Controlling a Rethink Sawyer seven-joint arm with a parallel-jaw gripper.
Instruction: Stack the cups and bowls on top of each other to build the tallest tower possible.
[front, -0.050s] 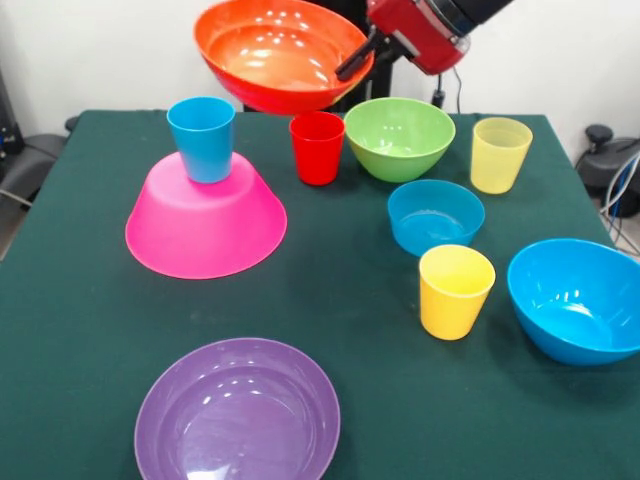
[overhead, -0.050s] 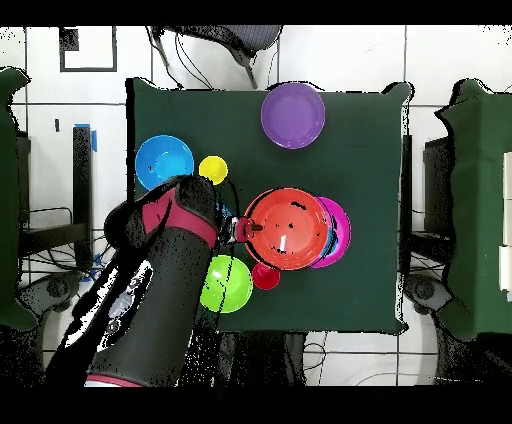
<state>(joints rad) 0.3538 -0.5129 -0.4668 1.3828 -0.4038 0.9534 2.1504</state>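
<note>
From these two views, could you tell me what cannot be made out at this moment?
- Blue cup on the pink bowl: hidden overhead by the raised orange bowl.
- Gripper: its grip on the orange bowl's rim is unclear in the overhead view.
- Small blue bowl and pale yellow cup: covered overhead by the arm.

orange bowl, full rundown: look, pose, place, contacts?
The orange bowl is large, round, glossy plastic by its look, with light glinting inside. It is in the air, clear of the table, opening up and tilted toward the front camera. The gripper pinches its rim on one side; nothing else touches it. It looks empty. From overhead it hangs partly over the upturned pink bowl, hiding the blue cup that stands on that bowl.
</note>
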